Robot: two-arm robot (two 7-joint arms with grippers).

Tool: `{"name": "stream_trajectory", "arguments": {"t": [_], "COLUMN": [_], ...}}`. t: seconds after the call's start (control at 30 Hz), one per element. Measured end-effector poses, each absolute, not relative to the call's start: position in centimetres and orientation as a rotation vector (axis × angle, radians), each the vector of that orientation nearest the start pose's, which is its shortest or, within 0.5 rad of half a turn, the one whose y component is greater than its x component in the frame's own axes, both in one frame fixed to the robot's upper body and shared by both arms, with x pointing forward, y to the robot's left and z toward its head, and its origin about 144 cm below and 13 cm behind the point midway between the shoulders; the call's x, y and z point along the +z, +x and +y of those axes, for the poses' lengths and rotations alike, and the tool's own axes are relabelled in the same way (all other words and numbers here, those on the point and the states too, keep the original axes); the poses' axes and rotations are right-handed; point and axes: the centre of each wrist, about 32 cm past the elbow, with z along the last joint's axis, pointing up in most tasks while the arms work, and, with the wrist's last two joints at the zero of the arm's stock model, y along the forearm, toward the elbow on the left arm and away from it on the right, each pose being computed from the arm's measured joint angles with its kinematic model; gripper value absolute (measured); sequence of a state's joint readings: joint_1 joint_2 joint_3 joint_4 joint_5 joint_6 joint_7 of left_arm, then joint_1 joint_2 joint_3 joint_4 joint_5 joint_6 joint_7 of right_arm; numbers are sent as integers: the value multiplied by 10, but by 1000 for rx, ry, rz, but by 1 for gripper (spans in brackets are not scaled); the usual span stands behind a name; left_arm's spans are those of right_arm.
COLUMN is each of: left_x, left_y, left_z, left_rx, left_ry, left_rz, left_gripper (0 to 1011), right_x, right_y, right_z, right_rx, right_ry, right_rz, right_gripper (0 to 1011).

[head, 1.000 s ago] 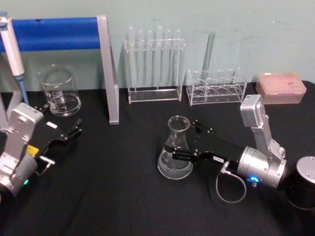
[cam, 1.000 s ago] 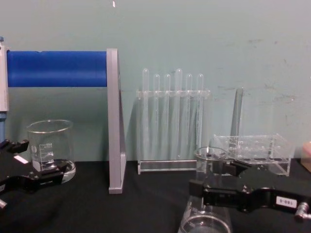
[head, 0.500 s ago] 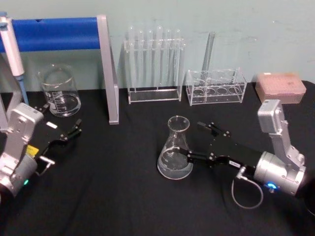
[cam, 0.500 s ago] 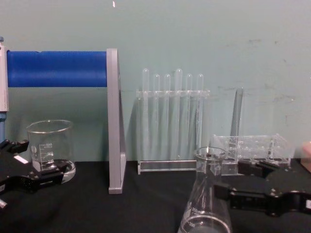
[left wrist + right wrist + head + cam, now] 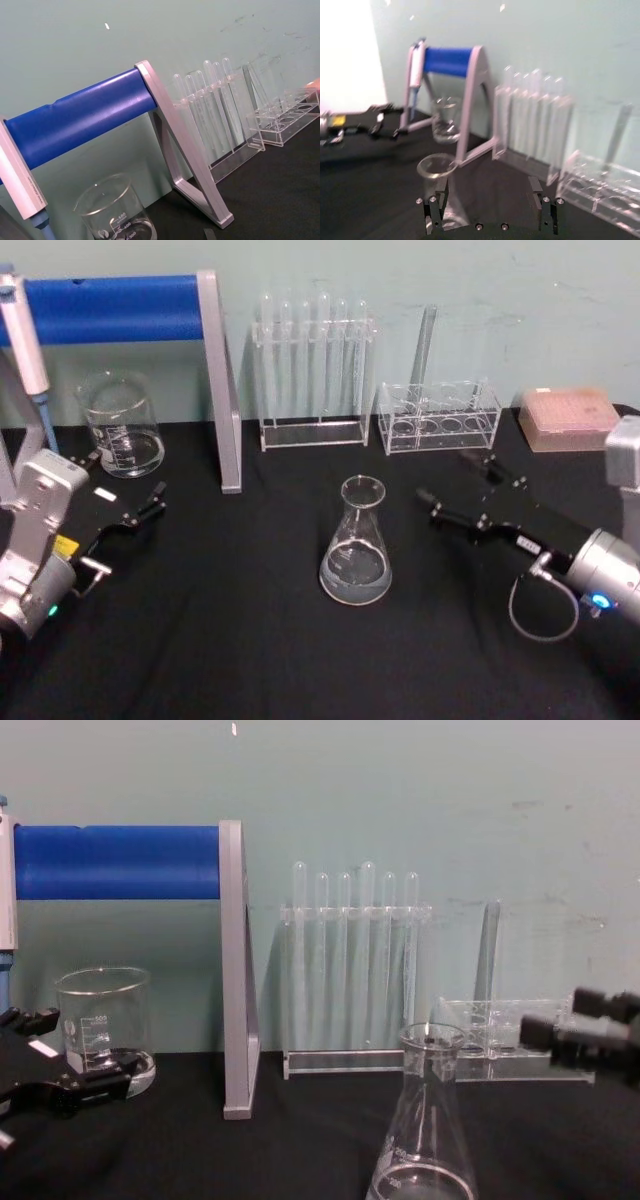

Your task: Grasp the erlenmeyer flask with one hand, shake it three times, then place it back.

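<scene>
On the black table [image 5: 220, 640], the flask [image 5: 356, 542] stands upright; right of it, the hand [image 5: 448, 484] hovers, fingers apart.

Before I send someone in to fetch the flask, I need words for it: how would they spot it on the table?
Start at the blue bar stand at the back of the black table, then come forward past the test tube rack. The erlenmeyer flask stands upright alone mid-table, with the right end effector open and apart from it. Unlike the straight-sided beaker, it is conical with a narrow neck.
</scene>
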State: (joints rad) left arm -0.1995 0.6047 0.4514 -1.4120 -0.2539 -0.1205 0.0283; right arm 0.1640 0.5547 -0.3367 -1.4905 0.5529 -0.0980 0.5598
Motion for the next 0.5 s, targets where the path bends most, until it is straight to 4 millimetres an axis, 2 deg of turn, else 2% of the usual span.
{"name": "stream_trajectory", "arguments": {"t": [0.23,0.5], "left_x": [1140,1140], "left_y": [489,489], "left_z": [310,310], "left_rx": [1248,1248], "left_ry": [305,304], "left_rz": [-285,-285], "left_gripper": [1001,1001], "right_x": [1171,1169], "right_y": [493,500], "right_z": [-307,-298], "right_rx": [-900,-1045], "right_ry": [71,79], "right_rz": [-65,-105], "right_gripper": [1003,1003]}}
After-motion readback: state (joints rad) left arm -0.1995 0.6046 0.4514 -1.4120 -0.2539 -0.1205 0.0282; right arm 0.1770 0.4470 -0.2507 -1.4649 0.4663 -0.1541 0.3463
